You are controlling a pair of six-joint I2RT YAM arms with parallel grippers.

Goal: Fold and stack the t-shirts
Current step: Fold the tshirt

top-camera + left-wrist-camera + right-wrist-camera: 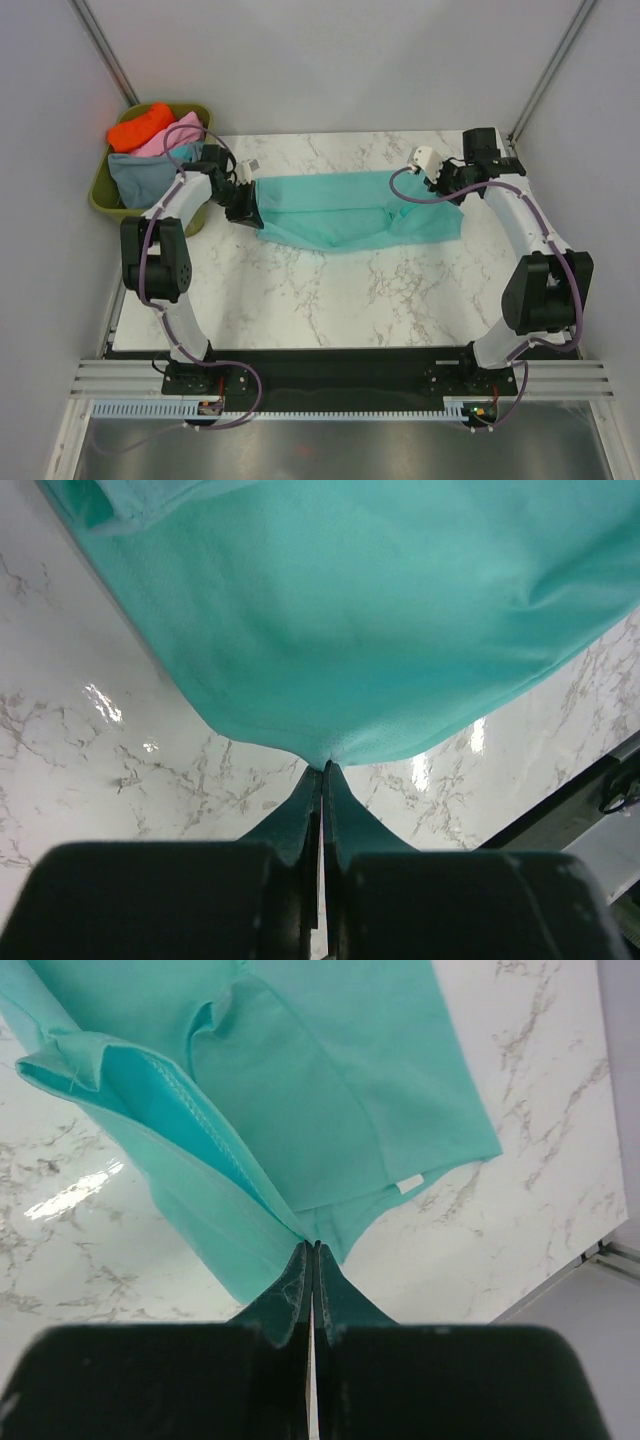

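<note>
A teal-green t-shirt point(350, 210) is stretched across the far half of the marble table point(330, 300), folded lengthwise. My left gripper point(248, 207) is shut on its left end; in the left wrist view the cloth point(350, 610) is pinched at the gripper's tips point(326, 767) and lifts off the table. My right gripper point(450, 185) is shut on its right end; in the right wrist view the gripper's tips point(313, 1246) pinch layered cloth point(330, 1080). Orange point(140, 125), pink point(170, 138) and slate blue-grey point(145, 175) shirts lie in the tub.
An olive-green plastic tub point(110, 205) stands at the table's far left corner, just beside my left arm. Grey walls close in the back and sides. The table's black front edge shows in the left wrist view point(570, 800).
</note>
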